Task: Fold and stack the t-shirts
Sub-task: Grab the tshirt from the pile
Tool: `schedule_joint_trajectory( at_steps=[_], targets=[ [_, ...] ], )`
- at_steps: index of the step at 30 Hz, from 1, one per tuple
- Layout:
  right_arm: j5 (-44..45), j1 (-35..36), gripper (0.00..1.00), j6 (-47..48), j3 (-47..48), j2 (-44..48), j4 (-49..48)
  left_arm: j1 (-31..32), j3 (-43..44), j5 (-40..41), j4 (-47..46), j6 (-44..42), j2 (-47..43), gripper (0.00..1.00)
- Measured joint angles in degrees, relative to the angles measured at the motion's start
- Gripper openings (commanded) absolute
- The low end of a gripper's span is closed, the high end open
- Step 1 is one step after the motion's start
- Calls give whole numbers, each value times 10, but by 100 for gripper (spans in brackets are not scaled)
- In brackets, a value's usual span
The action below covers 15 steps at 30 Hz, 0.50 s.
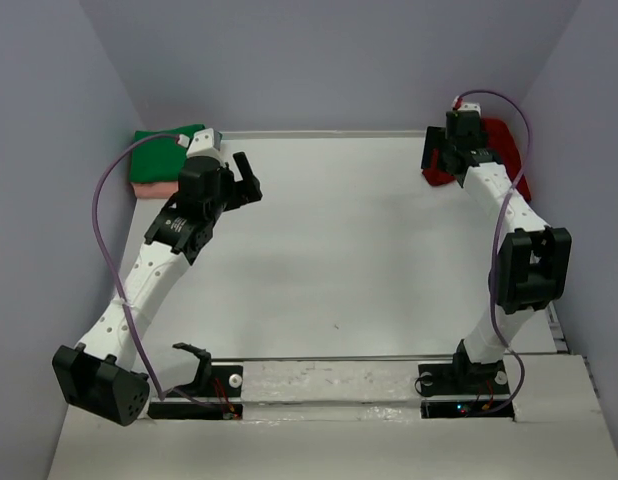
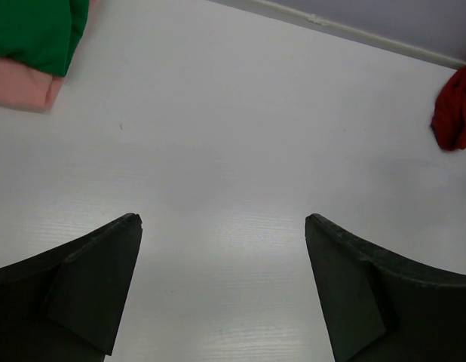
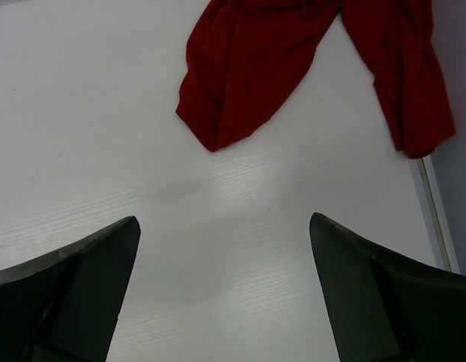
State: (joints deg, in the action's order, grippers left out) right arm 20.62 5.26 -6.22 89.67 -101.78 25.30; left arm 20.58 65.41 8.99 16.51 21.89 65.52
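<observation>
Green t-shirt (image 1: 165,144) lies on the pink t-shirt (image 1: 154,188) at the far left corner of the counter (image 1: 369,250), both apparently folded and stacked. The dark red t-shirt (image 3: 248,68) sprawls crumpled at the far right corner, not yet folded or stacked. Left end effector (image 2: 222,219) and right end effector (image 3: 224,219) are both released and empty, the right near the red cloth.
</observation>
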Motion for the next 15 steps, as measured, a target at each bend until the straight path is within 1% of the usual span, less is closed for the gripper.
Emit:
schedule_joint_trajectory(
  at_steps=[3,5,8,10,12,15],
  targets=[
    [6,0,94,11,-6,6,-9,1,0,0,1,7,-4,99],
    [9,0,93,14,0,-7,-11,1,0,0,4,10,-9,99],
    [8,-4,93,5,64,-64,17,1,0,0,9,13,-23,99],
    [6,-4,93,-3,81,-85,21,2,0,1,12,13,-34,99],
    [2,-4,93,-10,73,-87,31,3,0,3,11,13,-42,99],
    [-8,-4,93,-18,26,-56,29,3,0,7,10,10,-46,99]
  ],
)
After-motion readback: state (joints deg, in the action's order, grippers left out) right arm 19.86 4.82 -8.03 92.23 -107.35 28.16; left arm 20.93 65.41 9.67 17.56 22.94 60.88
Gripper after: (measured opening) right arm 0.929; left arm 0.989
